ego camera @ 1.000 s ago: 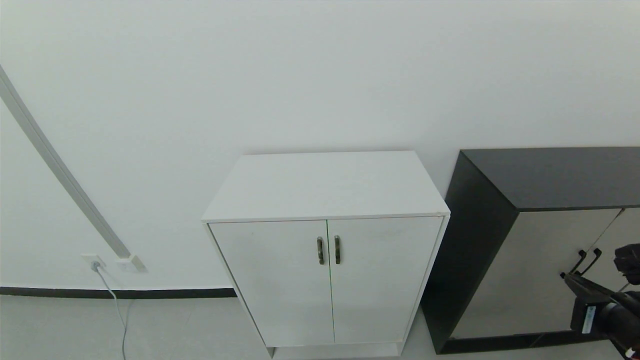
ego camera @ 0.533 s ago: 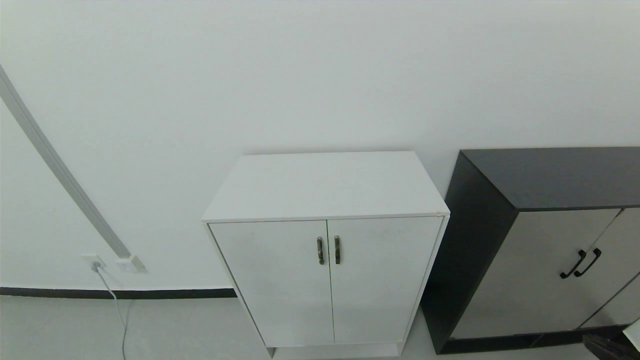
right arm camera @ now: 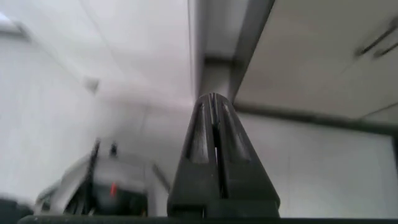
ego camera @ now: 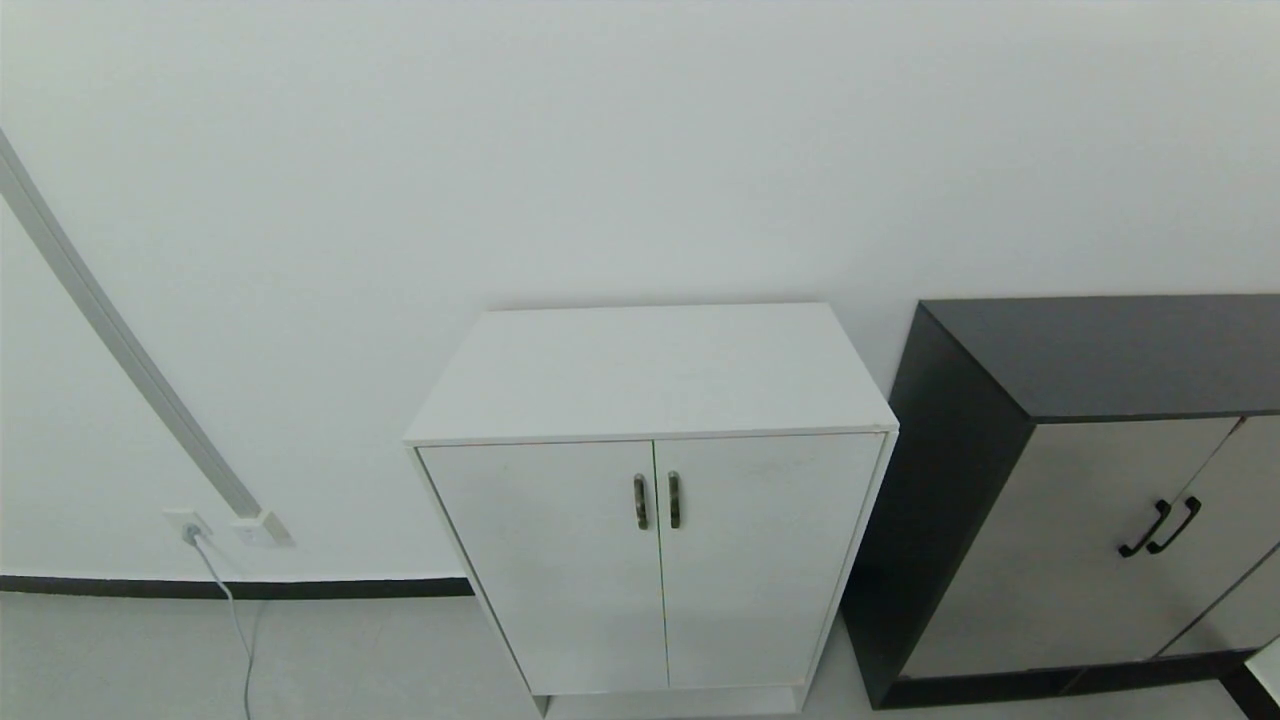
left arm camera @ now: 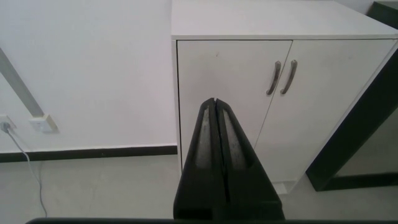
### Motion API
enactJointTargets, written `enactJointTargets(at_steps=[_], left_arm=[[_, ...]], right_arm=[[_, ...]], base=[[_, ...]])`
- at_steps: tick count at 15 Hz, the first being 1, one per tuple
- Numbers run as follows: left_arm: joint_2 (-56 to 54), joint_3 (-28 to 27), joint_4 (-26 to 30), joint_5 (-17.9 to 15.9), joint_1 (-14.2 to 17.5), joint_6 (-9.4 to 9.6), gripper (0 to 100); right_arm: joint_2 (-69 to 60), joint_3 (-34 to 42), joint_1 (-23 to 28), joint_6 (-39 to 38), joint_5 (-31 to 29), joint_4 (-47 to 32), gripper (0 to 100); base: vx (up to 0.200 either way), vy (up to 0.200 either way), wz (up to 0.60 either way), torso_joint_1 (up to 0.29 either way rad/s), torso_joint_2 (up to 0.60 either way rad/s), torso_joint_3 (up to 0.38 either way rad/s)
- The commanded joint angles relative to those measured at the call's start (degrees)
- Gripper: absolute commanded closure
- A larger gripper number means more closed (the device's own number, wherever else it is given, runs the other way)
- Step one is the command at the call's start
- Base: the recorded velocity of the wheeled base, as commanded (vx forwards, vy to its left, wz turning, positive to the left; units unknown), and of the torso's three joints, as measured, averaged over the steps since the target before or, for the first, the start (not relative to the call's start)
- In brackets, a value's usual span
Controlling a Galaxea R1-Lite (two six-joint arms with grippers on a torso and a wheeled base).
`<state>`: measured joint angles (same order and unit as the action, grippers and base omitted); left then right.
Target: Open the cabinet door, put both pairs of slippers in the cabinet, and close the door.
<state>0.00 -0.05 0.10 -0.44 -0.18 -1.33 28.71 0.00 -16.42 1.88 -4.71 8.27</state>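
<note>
White cabinet: centre, against far wall, doors shut, handles side by side at the seam. Left gripper: fingers pressed together, empty. Right gripper: likewise. Risk: handles close-set, so a finger may hook the wrong door.

No legible text or signs anywhere.

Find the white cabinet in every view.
Head view: white cabinet at lower centre, against the wall.
Left wrist view: white cabinet beyond the shut left gripper.
Right wrist view: too blurred to tell.
Shared landmark: its paired door handles.
</note>
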Motion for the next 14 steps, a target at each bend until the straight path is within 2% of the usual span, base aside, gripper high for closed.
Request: enactJointTargets(at_steps=[1, 9, 10, 14], left_arm=[[0.09, -0.04, -0.01, 0.00, 0.01, 0.01, 100], [0.09, 0.05, -0.01, 0.09, 0.01, -0.08, 100], [0.09, 0.05, -0.01, 0.00, 0.01, 0.01, 100], [0.09, -0.04, -0.01, 0.09, 0.01, -0.08, 100]], right_arm=[[-9.02, 0.00, -1.95, 0.06, 0.31, -2.64, 100], [-18.34, -0.18, -3.09, -0.12, 2.51, -8.62, 100], [-18.87, -0.09, -2.12, -0.12, 2.51, -8.35, 100], [-21.06, -0.09, 8.33, -0.03, 2.51, -8.44, 100]], base=[[0.000, 0.000, 0.00, 0.000, 0.00, 0.000], [0.000, 0.000, 0.00, 0.000, 0.00, 0.000], [0.000, 0.000, 0.00, 0.000, 0.00, 0.000], [0.000, 0.000, 0.00, 0.000, 0.00, 0.000]])
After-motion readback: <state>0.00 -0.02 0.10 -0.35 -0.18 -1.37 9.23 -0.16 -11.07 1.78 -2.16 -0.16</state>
